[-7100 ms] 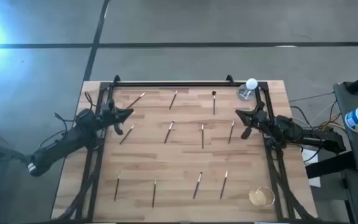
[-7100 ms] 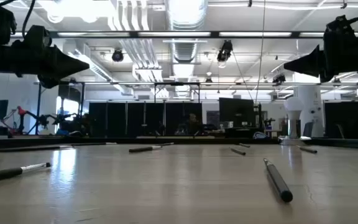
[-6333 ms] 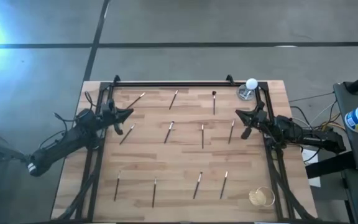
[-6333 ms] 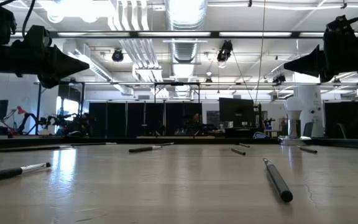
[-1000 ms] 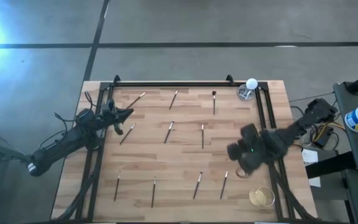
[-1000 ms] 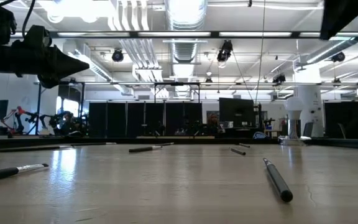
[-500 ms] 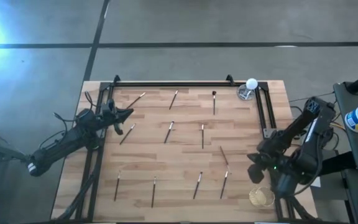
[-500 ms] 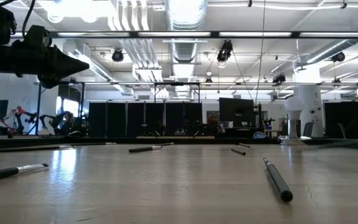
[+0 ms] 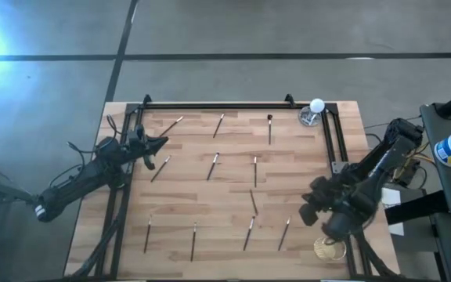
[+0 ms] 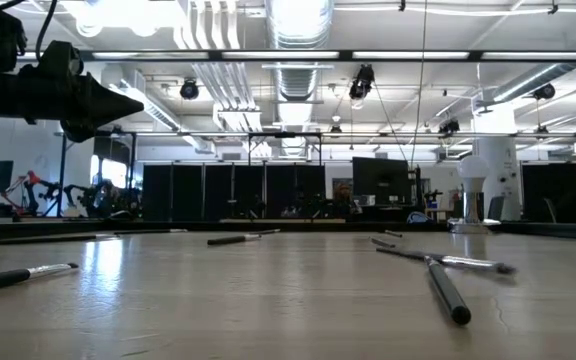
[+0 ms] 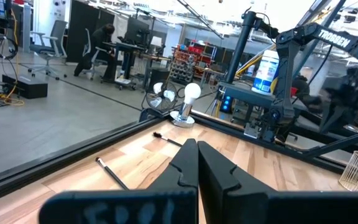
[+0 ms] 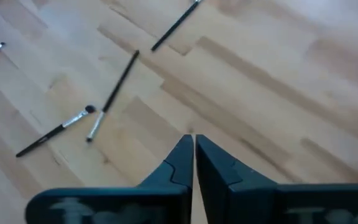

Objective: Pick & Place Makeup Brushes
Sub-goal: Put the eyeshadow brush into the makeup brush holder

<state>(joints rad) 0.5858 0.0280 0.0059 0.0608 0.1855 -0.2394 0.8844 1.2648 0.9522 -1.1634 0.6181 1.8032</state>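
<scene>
The right arm reaches in from the right edge of the wooden table and bends down over the near right part. Its right gripper hangs above the wood, close to a small wire basket at the near right corner. In the right wrist view its two dark fingers are almost pressed together, with only a thin slit between them, and they pinch nothing.

The left arm waits at the left edge of the table. Its left gripper points toward the middle. Its fingers are pressed together and hold nothing.

From above, eleven makeup brushes lie flat on the table. Three are in the far row, three in the middle row, and four in the near row. One more brush lies tilted between the middle row and the near row, just beside the right gripper.

I cannot tell if anything is in the wire basket. A white light bulb on a silvery metal base sits at the far right corner.
</scene>
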